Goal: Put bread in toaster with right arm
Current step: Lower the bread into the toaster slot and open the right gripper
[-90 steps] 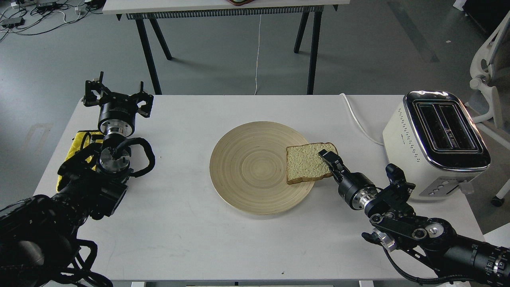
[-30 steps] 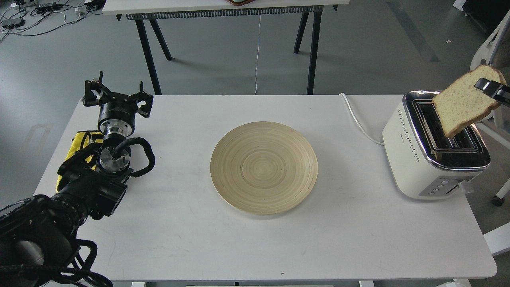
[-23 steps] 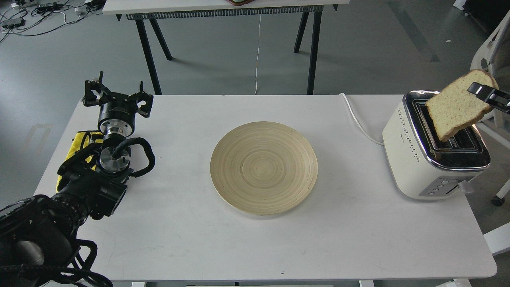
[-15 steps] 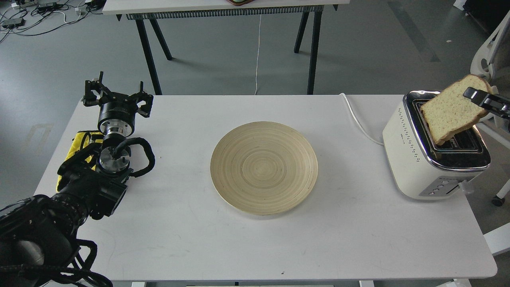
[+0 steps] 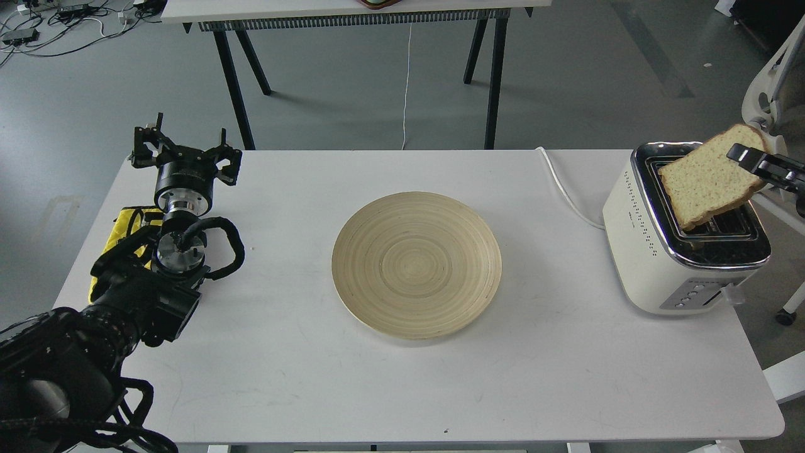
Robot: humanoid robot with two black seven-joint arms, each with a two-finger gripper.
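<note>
**Bread slice held tilted over the toaster**

A single slice of bread is seen above the toaster at the right end of the white table. The slice is pale tan with a speckled, porous crumb and a darker brown crust along its edges; one end is rounded, and that rounded end is turned up and to the right. It is held at a slant, its broad face turned toward the camera, with its lower left corner dipping down to the chrome top by the slots. Whether that corner is touching the metal or already inside a slot cannot be told.

The rounded end is pinched by the right hand, which is seen only partly at the picture's right edge; its dark fingers are closed on the crust.

The toaster is cream-white with a shiny chrome top, two long dark slots, rows of small dots on its side and buttons low on its front. A white cord is laid from it across the table.

A round wooden plate is set at the table's middle. The left hand is held over the table's far left corner, its fingers spread apart with nothing between them.
</note>
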